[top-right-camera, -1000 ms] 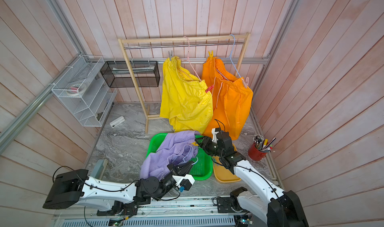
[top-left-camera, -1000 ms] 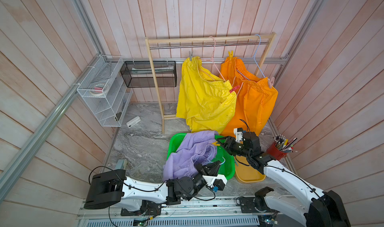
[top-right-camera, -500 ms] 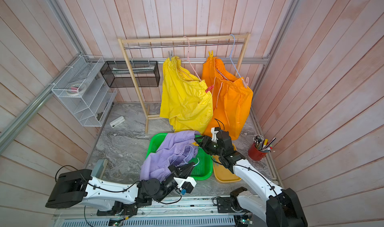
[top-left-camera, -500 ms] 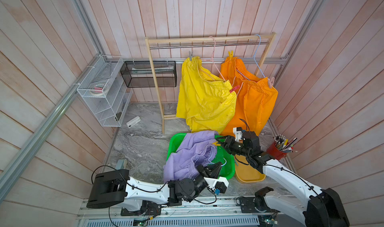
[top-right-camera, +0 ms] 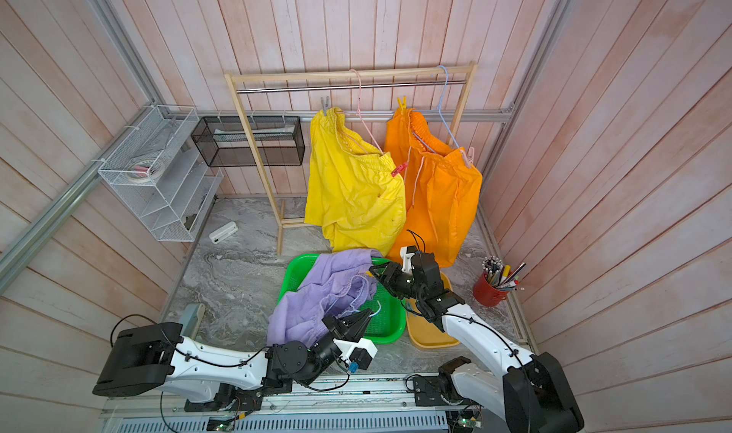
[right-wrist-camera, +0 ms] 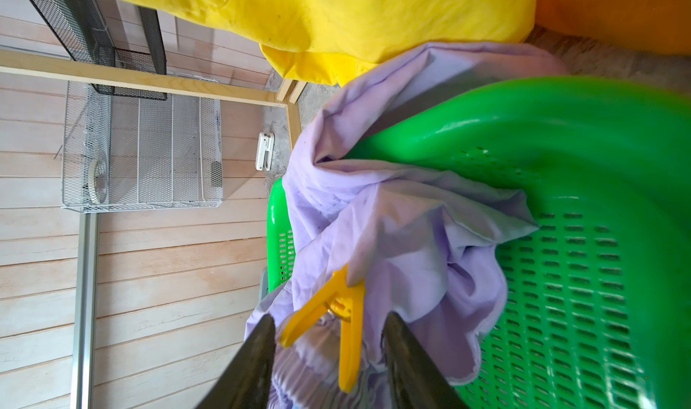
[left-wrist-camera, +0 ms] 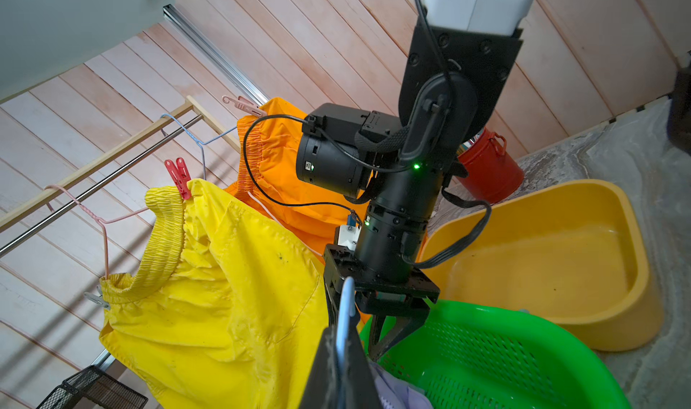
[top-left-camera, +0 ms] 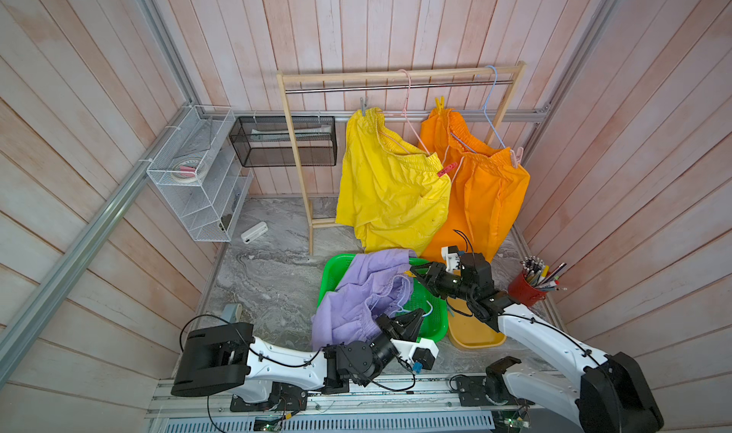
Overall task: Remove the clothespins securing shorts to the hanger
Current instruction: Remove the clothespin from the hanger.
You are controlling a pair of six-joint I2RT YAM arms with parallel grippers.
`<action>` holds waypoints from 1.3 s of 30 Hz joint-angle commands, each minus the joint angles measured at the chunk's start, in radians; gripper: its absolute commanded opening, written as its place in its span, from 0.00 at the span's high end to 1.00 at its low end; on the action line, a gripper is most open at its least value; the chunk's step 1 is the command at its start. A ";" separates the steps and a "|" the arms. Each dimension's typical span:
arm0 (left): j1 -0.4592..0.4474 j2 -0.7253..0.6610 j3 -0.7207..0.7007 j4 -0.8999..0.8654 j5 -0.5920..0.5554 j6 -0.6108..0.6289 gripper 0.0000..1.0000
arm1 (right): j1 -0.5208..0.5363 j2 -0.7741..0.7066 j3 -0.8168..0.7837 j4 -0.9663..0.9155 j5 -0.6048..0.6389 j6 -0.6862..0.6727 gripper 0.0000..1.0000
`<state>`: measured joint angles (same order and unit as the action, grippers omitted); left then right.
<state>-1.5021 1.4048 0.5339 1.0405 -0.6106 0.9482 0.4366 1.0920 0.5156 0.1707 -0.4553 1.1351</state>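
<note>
Clothespins: five seen. The yellow clothespin (right-wrist-camera: 338,308) is clipped on a fold of the lilac shorts (top-left-camera: 356,300), lower centre in both top views. Its handles are splayed and its spring shows in my right wrist view. The other four sit on the hanging pairs, upper centre. A grey pin (top-left-camera: 363,104) and a red pin (top-left-camera: 447,169) hold the two ends of the yellow shorts' (top-left-camera: 388,197) waistband. A second yellow pin (top-left-camera: 439,103) and a pale pink pin (top-left-camera: 517,155) hold the orange shorts (top-left-camera: 487,197). Both pairs hang on wire hangers from the wooden rail (top-left-camera: 396,76).

Containers:
- Green basket (top-left-camera: 329,270), lower centre: the lilac shorts lie in it and spill over its left rim onto the marble floor (top-left-camera: 269,280).
- Yellow tub (top-left-camera: 481,344), just right of the basket: a small teal piece (top-left-camera: 450,312) at its left rim, possibly a pin, too small to tell.
- Red cup (top-left-camera: 523,294), lower right: pens and pencils, standing.
- White wire rack (top-left-camera: 206,213), left wall: a tape roll (top-left-camera: 186,171) on the top shelf.

Tools:
- My right gripper (top-left-camera: 416,275) is over the basket's upper right rim, jaws partly open. Its fingers (right-wrist-camera: 407,358) stand either side of the yellow clothespin's handles with small gaps showing, and it grips nothing.
- My left gripper (top-left-camera: 416,316), at the basket's lower edge, is closed on a pale blue wire (left-wrist-camera: 346,306) that runs up from between its fingers.
</note>
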 commanded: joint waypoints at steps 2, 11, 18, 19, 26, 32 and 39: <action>-0.006 0.010 0.037 0.043 -0.010 0.027 1.00 | -0.005 0.002 -0.008 0.035 -0.016 0.006 0.58; -0.009 0.013 0.039 0.040 -0.011 0.032 1.00 | -0.005 0.010 -0.012 0.039 -0.020 0.003 0.73; -0.010 0.018 0.038 0.048 -0.014 0.045 1.00 | -0.005 0.012 -0.020 0.047 -0.019 0.005 0.84; -0.012 0.019 0.037 0.050 -0.014 0.048 1.00 | -0.005 0.013 -0.022 0.049 -0.019 0.006 0.86; -0.017 0.030 0.036 0.073 -0.023 0.065 1.00 | -0.006 0.010 -0.031 0.056 -0.015 0.012 0.98; -0.021 0.044 0.035 0.100 -0.039 0.089 1.00 | -0.007 -0.001 -0.034 0.054 -0.010 0.015 1.00; -0.022 0.046 0.029 0.117 -0.059 0.088 1.00 | -0.019 -0.035 -0.039 0.039 0.006 0.026 1.00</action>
<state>-1.5196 1.4456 0.5404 1.1011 -0.6537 1.0161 0.4252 1.0794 0.4866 0.2123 -0.4618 1.1530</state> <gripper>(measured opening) 0.061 0.107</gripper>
